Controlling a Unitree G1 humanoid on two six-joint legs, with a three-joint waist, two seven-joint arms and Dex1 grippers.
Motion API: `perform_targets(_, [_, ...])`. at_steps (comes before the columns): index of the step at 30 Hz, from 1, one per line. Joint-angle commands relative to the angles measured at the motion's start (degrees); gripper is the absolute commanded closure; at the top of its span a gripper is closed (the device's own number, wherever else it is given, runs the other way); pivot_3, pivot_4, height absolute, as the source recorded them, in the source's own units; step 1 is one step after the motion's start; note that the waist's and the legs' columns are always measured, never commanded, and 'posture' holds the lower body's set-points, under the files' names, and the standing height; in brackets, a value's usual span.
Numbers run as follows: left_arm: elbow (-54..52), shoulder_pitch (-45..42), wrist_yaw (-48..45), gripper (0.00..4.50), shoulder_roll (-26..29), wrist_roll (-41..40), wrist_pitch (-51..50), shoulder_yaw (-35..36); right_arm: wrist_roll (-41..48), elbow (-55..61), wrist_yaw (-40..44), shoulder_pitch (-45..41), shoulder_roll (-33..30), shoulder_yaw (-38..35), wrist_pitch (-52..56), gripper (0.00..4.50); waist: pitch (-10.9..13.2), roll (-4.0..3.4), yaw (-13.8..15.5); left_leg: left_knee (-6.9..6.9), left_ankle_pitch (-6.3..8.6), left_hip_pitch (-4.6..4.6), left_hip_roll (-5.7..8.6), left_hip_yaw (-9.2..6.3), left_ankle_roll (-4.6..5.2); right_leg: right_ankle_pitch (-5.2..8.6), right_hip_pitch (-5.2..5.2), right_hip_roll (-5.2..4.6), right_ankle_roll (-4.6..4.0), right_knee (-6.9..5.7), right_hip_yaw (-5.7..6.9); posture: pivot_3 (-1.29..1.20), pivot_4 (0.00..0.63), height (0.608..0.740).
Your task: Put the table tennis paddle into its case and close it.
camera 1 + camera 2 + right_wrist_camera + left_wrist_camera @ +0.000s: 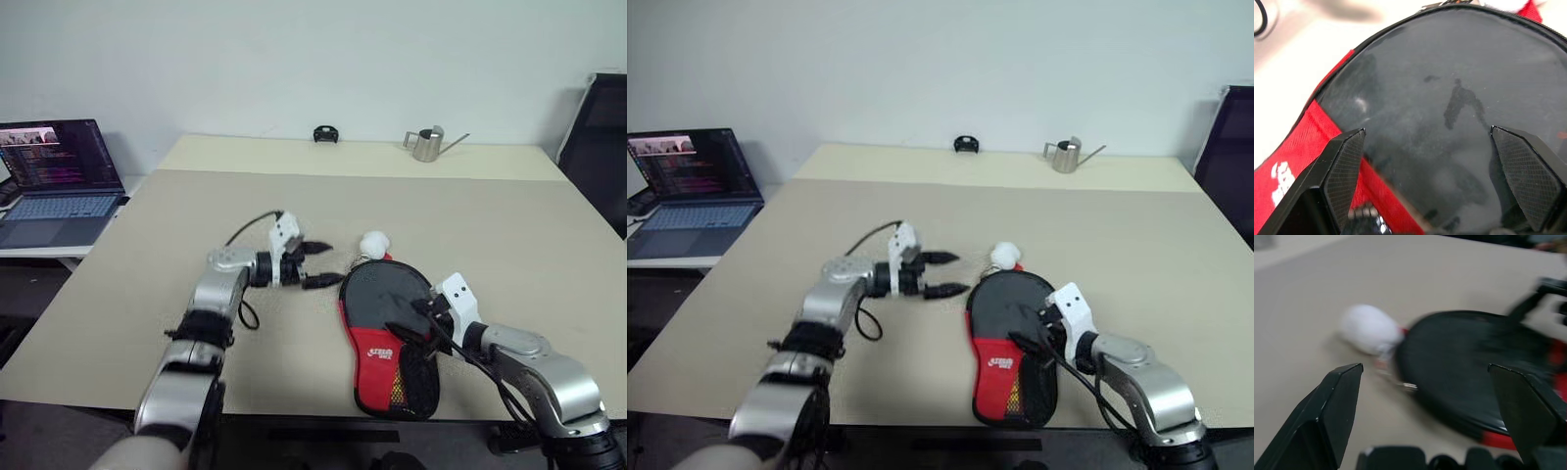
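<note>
Black fabric with a red panel and a white logo forms the case [387,338], which lies flat on the table [137,284] near its front edge, to the right of centre. The round end of the case points away from the robot; the narrow end with the black mesh pocket [416,384] points toward the front edge. The case appears closed, and the paddle cannot be made out. A small white ball charm [374,243] rests on the table, touching the round end of the case.

The right gripper [409,321] is over the right side of the case, jaws spread wide, holding nothing; the right wrist view looks down on the dark panel between its fingers [1344,169]. The left gripper [319,264] is just left of the round end, pointing right toward the charm, jaws spread, empty, apart from the case.

A small metal watering can [428,144] and a small black object [326,133] stand at the table's far edge. An open laptop [59,176] sits on a lower surface to the left.
</note>
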State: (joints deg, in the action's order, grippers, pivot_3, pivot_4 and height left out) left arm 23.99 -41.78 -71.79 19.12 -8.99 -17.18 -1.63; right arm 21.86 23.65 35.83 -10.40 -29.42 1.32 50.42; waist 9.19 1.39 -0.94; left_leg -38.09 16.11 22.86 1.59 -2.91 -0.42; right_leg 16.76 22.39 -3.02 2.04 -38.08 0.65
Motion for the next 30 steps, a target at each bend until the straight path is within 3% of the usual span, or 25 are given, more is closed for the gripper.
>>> perform_targets(1, [-12.8,2.2,1.1,0.04,1.1,-3.8,-6.3,-1.1,5.5,4.3,3.6,-1.8,-2.2,-3.2,1.5,0.0,0.1,-0.11,0.1,0.0,0.02,0.0,0.0,0.0,0.03,0.0,-0.01,0.0,0.0,0.01,0.0,0.0,0.15,0.74])
perform_targets(9, [-19.0,4.6,2.4,0.04,1.4,-4.4,-7.9,-7.0,12.2,5.4,6.5,-3.0,-10.5,-10.2,5.9,0.0,0.1,-0.2,0.8,-0.02,0.09,-0.09,0.03,-0.01,0.18,0.0,-0.12,-0.01,0.0,0.02,0.04,0.0,0.15,0.74])
perform_targets(14, [-8.6,0.3,7.8,0.04,-2.8,2.0,0.3,-12.5,10.9,0.4,5.6,-5.1,-14.0,-13.6,3.9,0.0,0.1,-0.22,1.0,-0.07,0.08,-0.08,0.07,0.02,0.19,0.0,-0.16,-0.02,0.0,0.02,0.04,0.0,0.15,0.74])
perform_targets(25, [7.5,-4.4,7.7,0.04,-9.0,5.8,9.6,-16.5,9.0,-1.2,-0.2,-8.6,-10.1,-11.3,1.3,0.0,0.1,-0.23,0.9,-0.07,0.06,-0.06,0.07,0.07,0.2,-0.01,-0.11,-0.01,0.0,-0.02,0.03,0.0,0.15,0.74])
perform_targets(30, [11.4,-3.4,8.5,0.04,-9.4,6.5,10.2,-16.5,8.1,-7.6,-3.6,-16.1,-7.4,-10.8,2.7,0.0,0.1,-0.25,0.7,-0.1,0.04,-0.11,0.08,0.11,0.2,-0.01,-0.11,-0.01,0.0,-0.09,-0.01,0.0,0.15,0.74])
